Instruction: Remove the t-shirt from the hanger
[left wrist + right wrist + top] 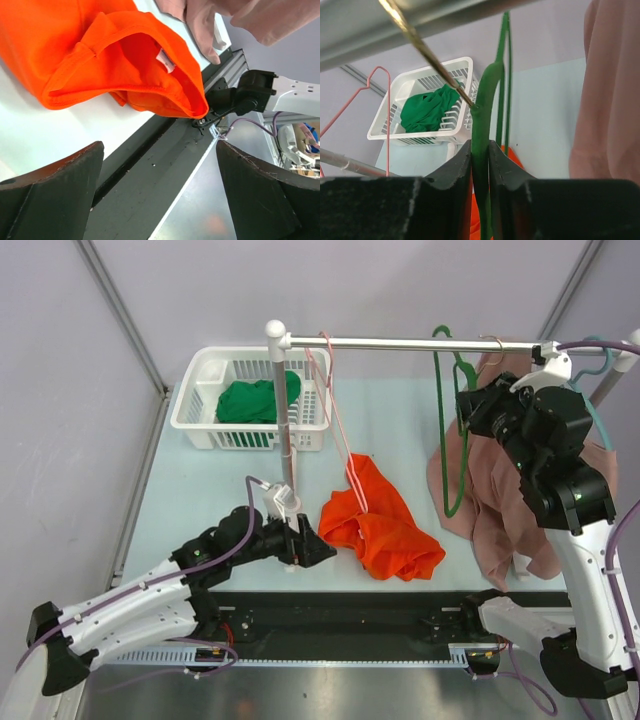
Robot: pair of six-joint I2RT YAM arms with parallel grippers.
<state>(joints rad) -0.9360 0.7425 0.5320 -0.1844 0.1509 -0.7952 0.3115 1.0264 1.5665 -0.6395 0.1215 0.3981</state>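
We see the orange t-shirt (385, 530) heaped on the pale table (400, 430) at the lower middle of the top view. The pink hanger (340, 420) hooks over the metal rail (400, 342) near the top centre and slants down towards the heap. Its lower end hangs free above the cloth.

The left gripper (318, 550) is above the table just left of the heap, with its 2 fingers spread wide and nothing between them. In its own wrist view the shirt's collar opening, with a small white label, fills the upper left. The black mounting rail at the table's edge lies beneath the spread fingers.

The right gripper (480, 150) is raised at the upper right of the top view, starting to open around the neck of a green hanger (484, 100) that hooks over the same rail. A mauve t-shirt (500, 520) hangs just right of the green hanger and drapes down to the table. The right arm covers part of it.

The rack's white pole (284, 420) stands directly between the left arm and the white basket (188, 400) at the upper left. A green garment (255, 400) lies bunched inside the basket. The pole also rises close beside the pink hanger.
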